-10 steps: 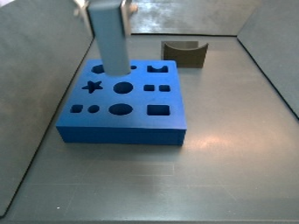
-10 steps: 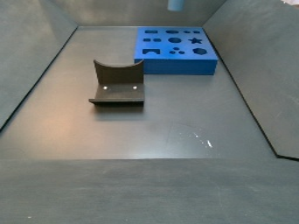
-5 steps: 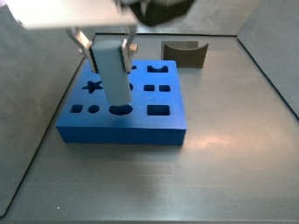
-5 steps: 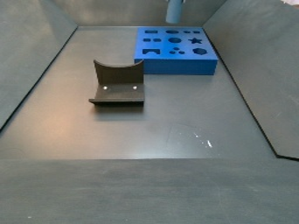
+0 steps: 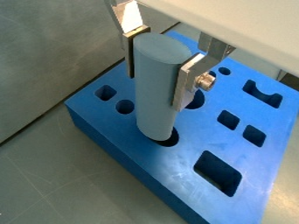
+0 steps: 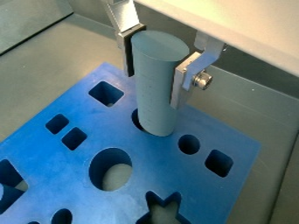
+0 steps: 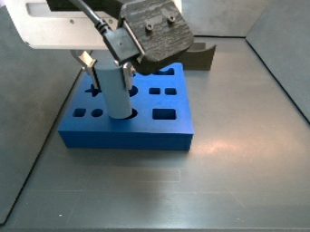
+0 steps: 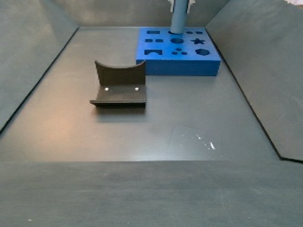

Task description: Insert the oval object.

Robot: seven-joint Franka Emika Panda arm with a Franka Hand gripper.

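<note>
Gripper (image 5: 162, 54) directly above the blue block (image 5: 187, 179), closed on the oval object (image 5: 156, 89), silver fingers (image 5: 191, 77) pinching its upper part from two opposite sides. Peg held upright but its axis is off to one side of the oval hole, toward the small round hole, lower end still outside the opening in both wrist views (image 6: 156, 83), not yet seated by the look of it, its whole length above the block top. High grip keeps the fingers clear of the block surface during descent. In a side view peg (image 7: 114, 91) over the block's front row. Dark notched block (image 8: 119, 84) well apart from the blue block (image 8: 180, 51), unused. Likely next: shift into line with the hole, push down, then release.
</note>
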